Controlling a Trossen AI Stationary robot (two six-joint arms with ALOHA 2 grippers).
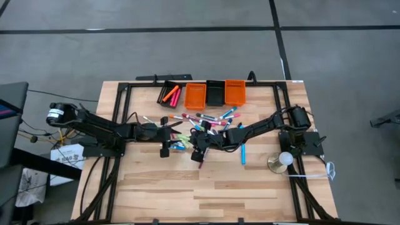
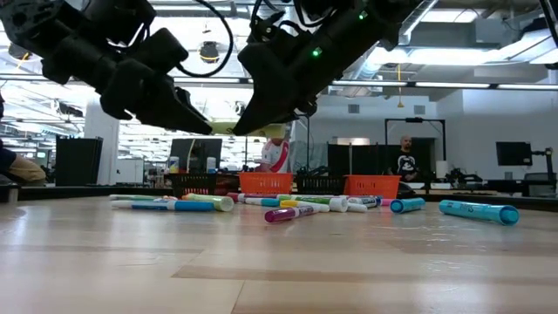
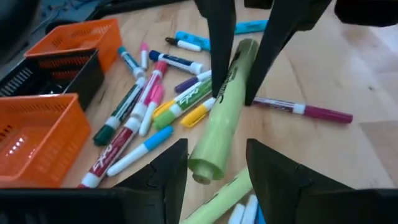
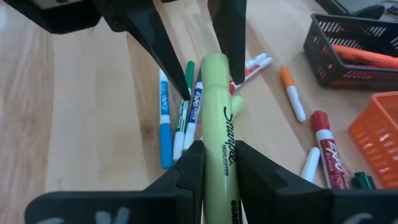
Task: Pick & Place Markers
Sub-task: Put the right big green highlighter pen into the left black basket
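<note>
Legible markings: brand names on three markers.
The light-green highlighter held between the right gripper's fingers reads "Sharpie" in black script along its barrel; the same script shows on it in the left wrist view, partly covered. The red marker lying on the table near the orange bin reads "EXPO" in white. The blue-and-white marker beside the highlighter carries a small "EXPO" label. Most other printing is too small to read.
</note>
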